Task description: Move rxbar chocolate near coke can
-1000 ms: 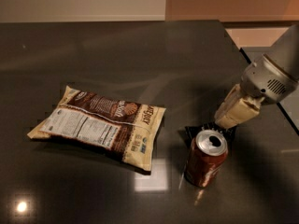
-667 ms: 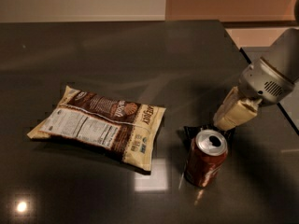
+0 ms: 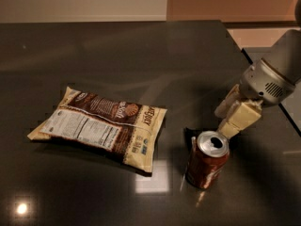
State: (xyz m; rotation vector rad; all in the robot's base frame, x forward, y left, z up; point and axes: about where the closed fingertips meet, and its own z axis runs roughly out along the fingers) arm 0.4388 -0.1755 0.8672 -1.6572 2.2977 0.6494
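The coke can (image 3: 207,160) stands upright on the dark table (image 3: 141,60), right of centre near the front. The rxbar chocolate (image 3: 201,130) lies flat just behind the can, a small black shape that barely stands out from the table, partly hidden by the can's top. My gripper (image 3: 225,124) hangs from the grey arm at the right. Its cream tips are just above and behind the can's right side, close over the bar's right end.
A large tan-and-brown snack bag (image 3: 101,126) lies flat to the left of the can, a short gap away. The table's right edge (image 3: 263,79) runs diagonally behind the arm, with lighter floor beyond it.
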